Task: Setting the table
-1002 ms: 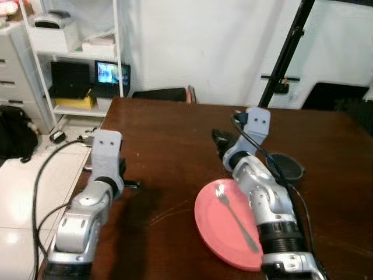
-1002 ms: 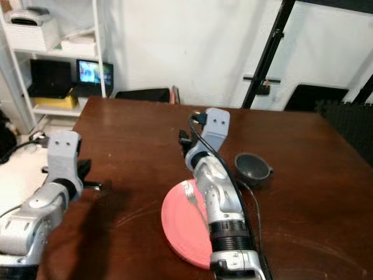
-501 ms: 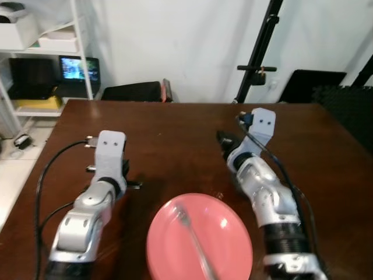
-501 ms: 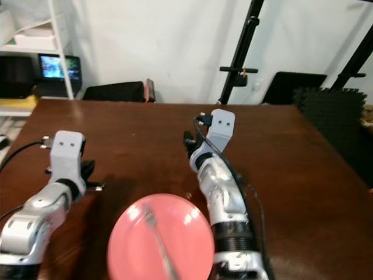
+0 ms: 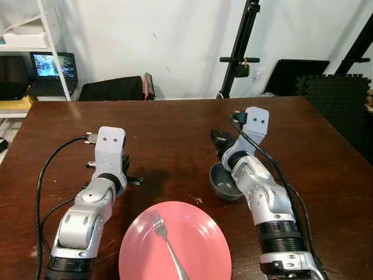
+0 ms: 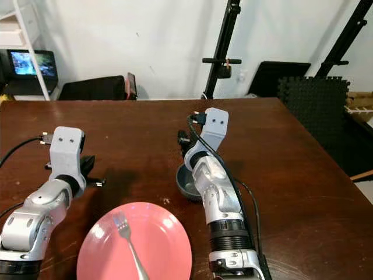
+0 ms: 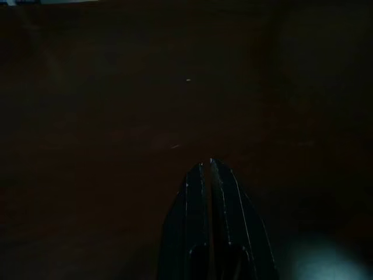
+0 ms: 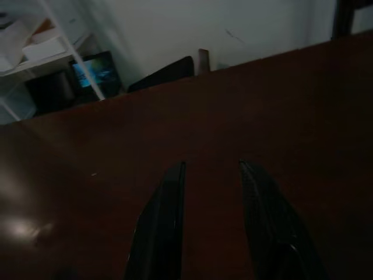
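Round pink plate (image 5: 175, 245) w/ silver metal fork (image 5: 166, 239) lies near bench edge. Plate prob. light, rigid, slick: grip rim. My left gripper (image 7: 210, 175) fingers pressed together; right gripper (image 8: 210, 186) fingers spread.

A dark wooden table (image 5: 175, 125) carries a pink plate (image 5: 201, 245) and grey bowl (image 5: 221, 184).

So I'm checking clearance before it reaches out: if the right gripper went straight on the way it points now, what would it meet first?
Probably nothing on the table: the right gripper, jaws open, points across bare wooden table toward its far edge. Past that stands a dark chair back, though depth is unclear.
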Motion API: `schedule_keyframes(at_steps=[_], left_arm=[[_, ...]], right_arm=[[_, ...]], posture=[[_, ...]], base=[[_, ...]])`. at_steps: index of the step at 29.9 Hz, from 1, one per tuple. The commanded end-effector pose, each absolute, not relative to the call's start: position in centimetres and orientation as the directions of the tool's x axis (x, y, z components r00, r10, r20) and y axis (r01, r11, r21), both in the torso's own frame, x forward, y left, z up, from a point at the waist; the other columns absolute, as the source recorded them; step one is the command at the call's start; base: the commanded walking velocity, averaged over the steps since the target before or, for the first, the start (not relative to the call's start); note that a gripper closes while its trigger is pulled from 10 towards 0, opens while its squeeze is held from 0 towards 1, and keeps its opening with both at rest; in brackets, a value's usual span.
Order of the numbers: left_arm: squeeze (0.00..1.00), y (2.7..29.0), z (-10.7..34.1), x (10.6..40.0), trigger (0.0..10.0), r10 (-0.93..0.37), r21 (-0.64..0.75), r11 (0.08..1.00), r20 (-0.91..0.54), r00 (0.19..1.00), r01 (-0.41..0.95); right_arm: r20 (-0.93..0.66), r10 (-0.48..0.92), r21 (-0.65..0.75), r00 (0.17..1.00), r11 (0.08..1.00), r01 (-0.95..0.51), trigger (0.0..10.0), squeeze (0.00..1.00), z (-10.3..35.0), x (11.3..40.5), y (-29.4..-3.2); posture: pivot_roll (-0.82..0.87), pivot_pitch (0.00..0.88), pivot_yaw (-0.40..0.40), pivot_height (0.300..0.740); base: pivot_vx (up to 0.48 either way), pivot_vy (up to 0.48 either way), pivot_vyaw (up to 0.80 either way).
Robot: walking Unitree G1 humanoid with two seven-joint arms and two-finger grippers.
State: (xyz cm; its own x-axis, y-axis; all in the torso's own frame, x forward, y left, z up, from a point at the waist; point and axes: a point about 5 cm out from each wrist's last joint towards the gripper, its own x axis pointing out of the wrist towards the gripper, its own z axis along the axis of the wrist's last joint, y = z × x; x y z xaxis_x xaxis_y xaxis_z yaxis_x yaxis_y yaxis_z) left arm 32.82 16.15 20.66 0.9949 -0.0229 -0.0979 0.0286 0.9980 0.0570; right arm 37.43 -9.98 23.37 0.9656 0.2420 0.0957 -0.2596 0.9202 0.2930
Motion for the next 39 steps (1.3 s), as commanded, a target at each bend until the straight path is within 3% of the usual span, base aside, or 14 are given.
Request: schedule_keyframes(at_steps=[1, 2, 3, 6, 9, 10, 14, 22, 27, 30, 35, 36, 38, 39], left_arm=[[0.0, 16.1, 20.3, 32.5, 10.0, -0.033, 0.063, 0.997, -0.108, 0.994, 0.04], [0.0, 16.1, 20.3, 32.5, 10.0, -0.033, 0.063, 0.997, -0.108, 0.994, 0.04], [0.0, 16.8, 20.9, 32.2, 10.0, -0.097, 0.108, 0.988, -0.107, 0.989, 0.109], [0.0, 18.6, 21.3, 31.4, 10.0, -0.206, 0.202, 0.952, -0.139, 0.969, 0.232], [0.0, 20.1, 21.4, 31.2, 10.0, -0.198, 0.234, 0.944, -0.161, 0.967, 0.232], [0.0, 21.3, 21.7, 31.3, 10.0, -0.167, 0.253, 0.946, -0.162, 0.972, 0.205], [0.0, 22.1, 21.9, 31.6, 10.0, -0.132, 0.28, 0.945, -0.15, 0.98, 0.17], [0.0, 21.0, 21.4, 31.4, 10.0, -0.195, 0.346, 0.906, -0.168, 0.966, 0.243], [0.0, 22.2, 22.3, 29.7, 10.0, -0.423, 0.469, 0.739, -0.237, 0.875, 0.484], [0.0, 22.5, 22.4, 29.5, 10.0, -0.433, 0.478, 0.723, -0.248, 0.866, 0.498], [0.0, 22.4, 23.1, 29.2, 10.0, -0.475, 0.478, 0.698, -0.249, 0.844, 0.534], [0.0, 22.4, 23.1, 29.1, 10.0, -0.485, 0.477, 0.692, -0.25, 0.838, 0.542], [0.0, 21.7, 23.0, 27.9, 10.0, -0.594, 0.417, 0.631, -0.284, 0.753, 0.655], [0.0, 21.7, 23.0, 27.9, 10.0, -0.594, 0.417, 0.631, -0.284, 0.753, 0.655]], right_arm=[[0.091, 0.277, 0.262, 0.957, 0.92, -0.291, 10.0, 0.0, 22.9, 37.1, -9.9], [0.091, 0.277, 0.262, 0.957, 0.92, -0.291, 10.0, 0.0, 22.9, 37.1, -9.9], [0.119, 0.399, 0.204, 0.909, 0.886, -0.416, 10.0, 0.0, 23.6, 36.4, -9.0], [0.057, 0.585, 0.13, 0.809, 0.799, -0.587, 10.0, 0.0, 23.7, 34.8, -7.6], [-0.034, 0.648, 0.128, 0.761, 0.758, -0.64, 10.0, 0.0, 22.9, 34.0, -7.1], [-0.076, 0.704, 0.152, 0.706, 0.708, -0.689, 10.0, 0.0, 22.4, 33.0, -6.4], [-0.113, 0.786, 0.159, 0.607, 0.618, -0.77, 10.0, 0.0, 21.9, 31.2, -4.9], [-0.207, 0.84, 0.095, 0.502, 0.528, -0.844, 10.0, 0.0, 20.7, 29.2, -2.8], [-0.316, 0.862, 0.074, 0.396, 0.439, -0.896, 10.0, 0.0, 19.0, 26.7, -2.9], [-0.33, 0.859, 0.067, 0.391, 0.435, -0.898, 10.0, 0.0, 18.8, 26.5, -3.0], [-0.39, 0.799, 0.001, 0.458, 0.498, -0.867, 10.0, 0.0, 18.3, 26.7, -5.0], [-0.395, 0.795, -0.003, 0.46, 0.499, -0.866, 10.0, 1.0, 18.3, 26.6, -5.1], [-0.418, 0.776, -0.016, 0.473, 0.514, -0.858, 10.0, 1.0, 17.8, 26.5, -5.4], [-0.418, 0.776, -0.016, 0.473, 0.514, -0.858, 10.0, 1.0, 17.8, 26.5, -5.4]], posture=[[0.06, 0.135, -0.032, 0.74], [0.06, 0.135, -0.032, 0.74], [0.06, 0.138, -0.031, 0.74], [0.06, 0.142, -0.029, 0.74], [0.06, 0.144, -0.032, 0.74], [0.06, 0.146, -0.037, 0.74], [0.05, 0.15, -0.038, 0.74], [0.04, 0.158, -0.04, 0.74], [0.03, 0.163, -0.038, 0.74], [0.04, 0.163, -0.038, 0.74], [0.03, 0.164, -0.036, 0.74], [0.03, 0.164, -0.036, 0.74], [0.02, 0.164, -0.035, 0.74], [0.02, 0.164, -0.035, 0.74]], base=[[0.0, 0.0, 0.0], [0.0, 0.0, 0.0], [0.0, 0.0, 0.0], [0.0, 0.0, 0.0], [0.0, 0.0, 0.0], [0.0, 0.0, 0.0], [0.0, 0.0, 0.0], [0.0, 0.0, 0.0], [0.0, 0.0, 0.0], [0.0, 0.0, 0.0], [0.0, 0.0, 0.0], [0.0, 0.0, 0.0], [0.0, 0.0, 0.0], [0.0, 0.0, 0.0]])
